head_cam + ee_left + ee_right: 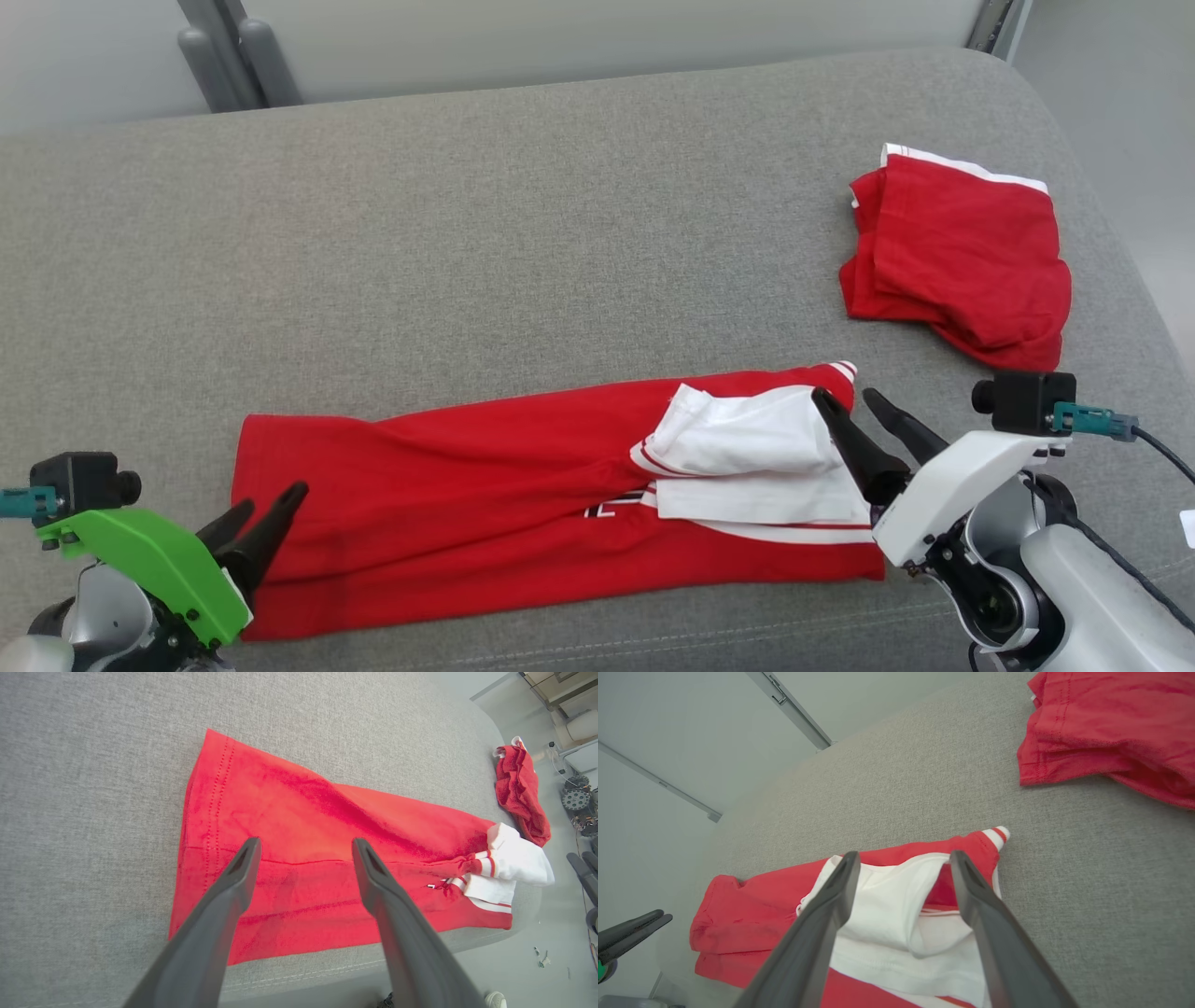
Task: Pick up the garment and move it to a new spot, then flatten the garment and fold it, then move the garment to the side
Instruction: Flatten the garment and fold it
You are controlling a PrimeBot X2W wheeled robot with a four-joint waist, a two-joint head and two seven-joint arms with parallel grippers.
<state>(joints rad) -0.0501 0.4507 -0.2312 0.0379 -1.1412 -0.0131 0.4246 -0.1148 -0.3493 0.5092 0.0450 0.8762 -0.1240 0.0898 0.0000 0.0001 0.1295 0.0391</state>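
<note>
Garment point(467, 504) flat on grey cushion point(467, 233)

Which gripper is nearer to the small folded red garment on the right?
Right. The right gripper is over the long garment's white end, a short way from the folded red garment; the left gripper is at the long garment's opposite end, much farther.

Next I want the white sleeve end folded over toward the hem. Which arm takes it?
Right, probably: the right gripper hangs open over the white sleeve of the garment; the left gripper is at the hem end.
</note>
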